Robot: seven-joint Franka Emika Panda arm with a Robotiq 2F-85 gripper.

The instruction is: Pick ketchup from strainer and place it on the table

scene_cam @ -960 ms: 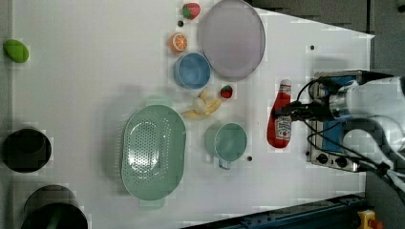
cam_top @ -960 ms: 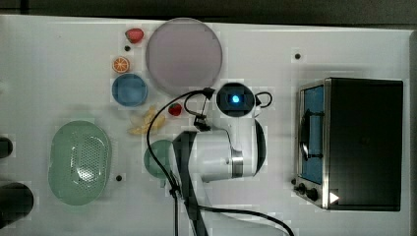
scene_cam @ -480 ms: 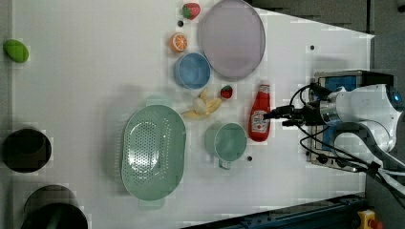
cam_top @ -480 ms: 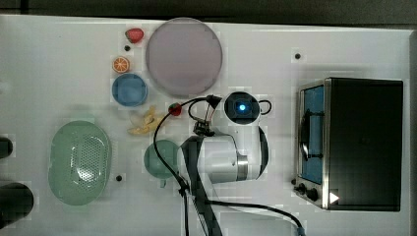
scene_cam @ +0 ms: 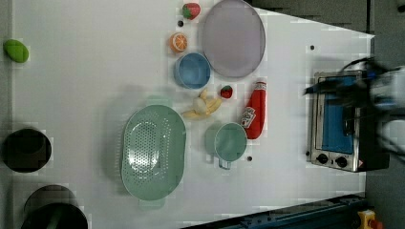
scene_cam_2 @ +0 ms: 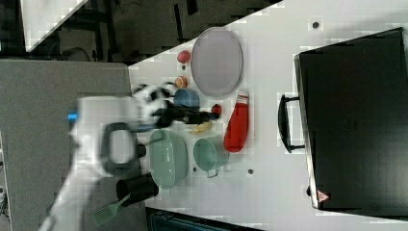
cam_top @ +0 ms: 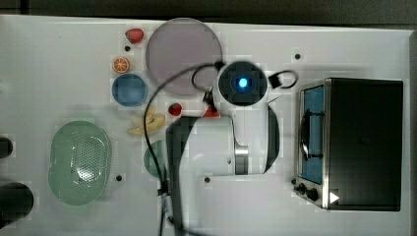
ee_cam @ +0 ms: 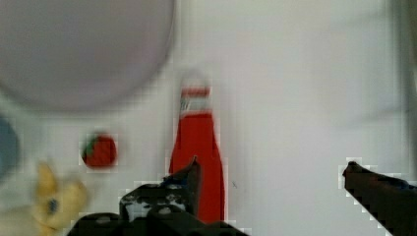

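Observation:
The red ketchup (scene_cam: 254,112) bottle lies flat on the white table (scene_cam: 86,86), white cap toward the lilac plate, between the strawberry and the oven. In the wrist view the ketchup (ee_cam: 196,142) sits below my open gripper (ee_cam: 270,172), and one dark finger (ee_cam: 187,182) overlaps its lower body while the other is well off to the side. In the left view my gripper (scene_cam: 317,89) is blurred, apart from the bottle, over the oven's edge. The pale green strainer (scene_cam: 153,152) stands empty. In the top view my arm hides most of the ketchup (cam_top: 211,112).
A grey-lilac plate (scene_cam: 233,38), blue cup (scene_cam: 192,70), green cup (scene_cam: 229,142), banana (scene_cam: 204,106) and small strawberry (scene_cam: 226,91) crowd around the bottle. A toaster oven (scene_cam: 339,119) stands at the left view's right. Two dark cups (scene_cam: 26,150) sit at the left view's left.
The ketchup travelled toward the left view's left and now rests on the table. My gripper has let go of it and pulled back toward the oven.

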